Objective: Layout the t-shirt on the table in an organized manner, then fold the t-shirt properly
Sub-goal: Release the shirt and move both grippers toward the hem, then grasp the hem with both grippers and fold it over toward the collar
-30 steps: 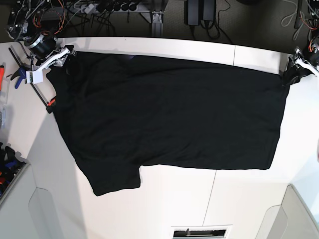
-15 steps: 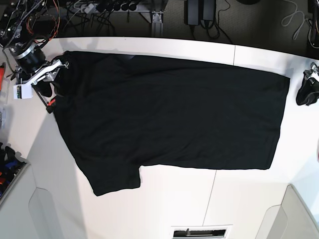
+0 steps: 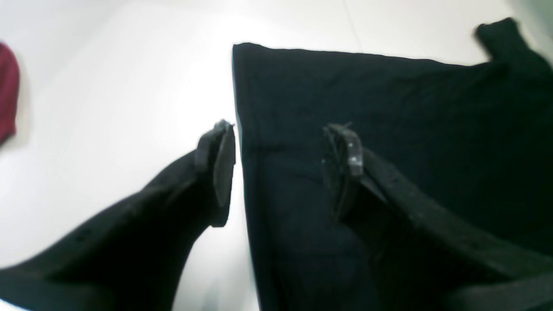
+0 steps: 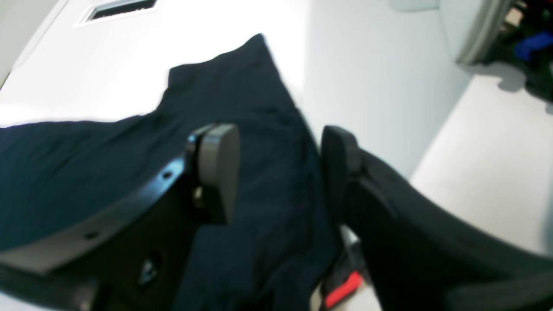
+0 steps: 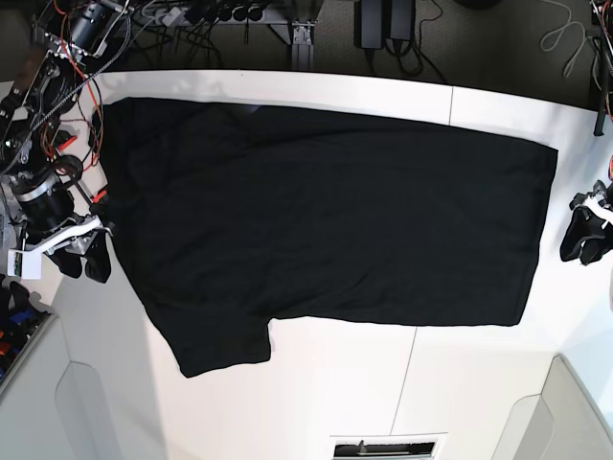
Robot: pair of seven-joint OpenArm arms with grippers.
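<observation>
The black t-shirt [image 5: 326, 211] lies spread flat on the white table [image 5: 383, 383], plain side up, one sleeve pointing to the near left. My right gripper [image 5: 81, 265] hovers open beside the shirt's left edge; in the right wrist view [image 4: 278, 172] its fingers straddle dark cloth [image 4: 86, 164] without pinching it. My left gripper [image 5: 582, 249] stands open just off the shirt's right edge. In the left wrist view [image 3: 281, 168] the shirt's straight edge [image 3: 389, 108] runs between the two fingers, and nothing is held.
A red clamp [image 4: 343, 287] sits under the right gripper at the table's left side. A bin with coloured items [image 5: 14, 326] stands at the near left. A dark red object [image 3: 6, 90] lies beyond the left gripper. A slot [image 5: 386, 446] is cut in the near table edge.
Both grippers have left the shirt's far corners and moved toward the near side along its left and right edges. The shirt's far corners now lie flat.
</observation>
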